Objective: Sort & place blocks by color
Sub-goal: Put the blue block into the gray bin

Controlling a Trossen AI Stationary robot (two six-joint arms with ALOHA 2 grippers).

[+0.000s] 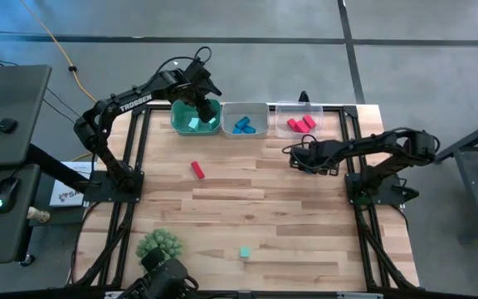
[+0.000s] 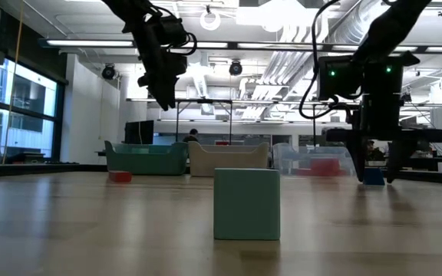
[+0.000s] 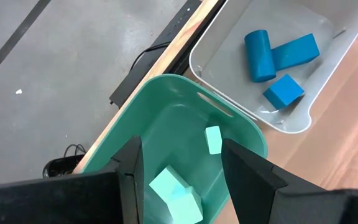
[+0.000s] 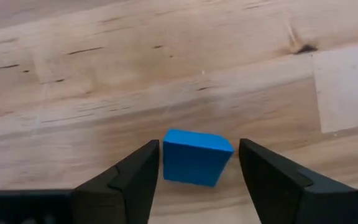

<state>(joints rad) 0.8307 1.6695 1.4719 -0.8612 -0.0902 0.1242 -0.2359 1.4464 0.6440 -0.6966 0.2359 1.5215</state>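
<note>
Block sorting on tabletop, three bins at far edge.
Left tool: partly open, empty, above teal bin holding teal blocks. Right tool: spread, straddling blue cube on the wood, near clear bin. Loose: red block mid-table, teal cube near front. Blue blocks in middle bin.

Stood in a row along the table's 12 o'clock edge, blocking passage there: teal bin, grey bin, clear bin. Lay as small obstacles: red block at centre-left, teal cube toward 6 o'clock, plant ball at 7 o'clock. Remained open between them: the bare boards.
</note>
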